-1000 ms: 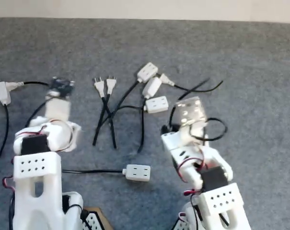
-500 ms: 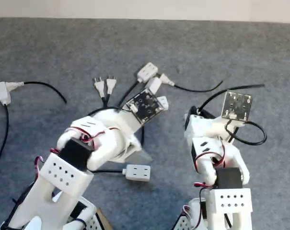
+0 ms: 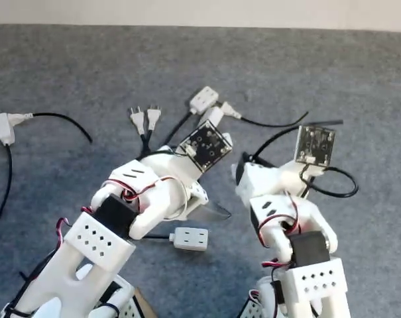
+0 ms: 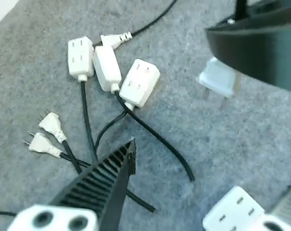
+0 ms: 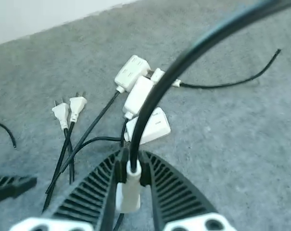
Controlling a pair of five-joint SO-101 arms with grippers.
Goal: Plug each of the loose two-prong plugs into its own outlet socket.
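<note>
The right hand (image 5: 132,162) is clenched on a white two-prong plug (image 5: 127,190) above the grey-carpeted desk (image 3: 359,79). Its jaws pinch the plug body where the black cord (image 5: 183,72) leaves it, and in the left wrist view the prongs point down, clear of the carpet. The left hand (image 4: 210,171) hangs released over the middle of the desk with its jaws spread wide and nothing between them. One ribbed black finger (image 4: 111,175) points toward a cluster of three white outlet blocks (image 4: 139,83), which lie close together with their black leads trailing back toward the arms. An angled plug (image 3: 230,110) lies against the cluster on its far side. Two loose plugs (image 3: 145,119) rest side by side just left of the cluster, prongs pointing away from the arms, and their cords cross behind them. A single outlet socket (image 3: 190,238) sits near the base of the left arm, between the two robots, on a lead running off to the left. At the desk's far left edge, another white outlet (image 3: 2,129) lies well apart from the rest, with a plug joined to it.
</note>
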